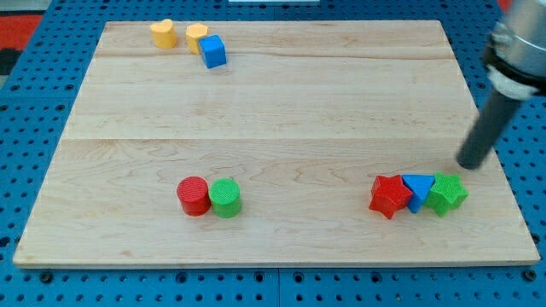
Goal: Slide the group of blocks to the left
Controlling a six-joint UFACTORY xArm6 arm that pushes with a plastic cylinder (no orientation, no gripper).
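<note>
Resting on the pale wooden desk [281, 111], my tip [470, 164] sits just above-right of the green star block [446, 194]. This rod tool has nothing to open or clamp. Red star block [389, 195], blue triangular block [417, 188] and green star touch near the view's bottom right.

We see a pale wooden board [273, 102] made of long planks joined side by side, their seams running across the view from left to right. Its grain is light and even, and the lighting is soft, with only faint shadows. Beneath and around the board lies a blue perforated metal base [34, 94], dotted with regular rows of small holes. At the view's top left corner a red patch [21, 30] shows.
</note>
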